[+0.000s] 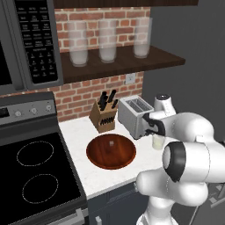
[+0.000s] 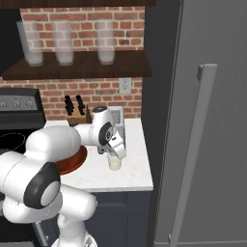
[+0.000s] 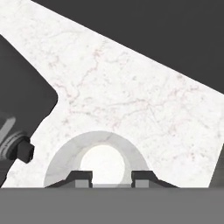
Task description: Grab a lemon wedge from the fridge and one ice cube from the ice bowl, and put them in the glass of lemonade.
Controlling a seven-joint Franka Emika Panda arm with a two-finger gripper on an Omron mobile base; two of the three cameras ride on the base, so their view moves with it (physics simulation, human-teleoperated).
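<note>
Hovering over the glass of lemonade (image 1: 157,141), near the counter's (image 1: 83,132) right edge, the gripper (image 1: 154,133) seems at a drop step; whether anything is held cannot be told. The ice bowl (image 1: 110,151) lies near the front edge, toaster (image 1: 134,115) behind. From the right, the fridge (image 2: 212,120) stands shut. From the hand, fingertips (image 3: 79,178) spread apart straddle the glass rim; next likely calls for releasing or lifting clear.

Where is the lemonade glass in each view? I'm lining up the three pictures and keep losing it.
Left base view: the glass stands on the counter right of the toaster, partly behind the arm.
Right base view: the glass sits mid-counter, just under the gripper.
Hand view: its round rim sits at bottom centre, above the fingertips.
Shared landmark: the white marble counter.
</note>
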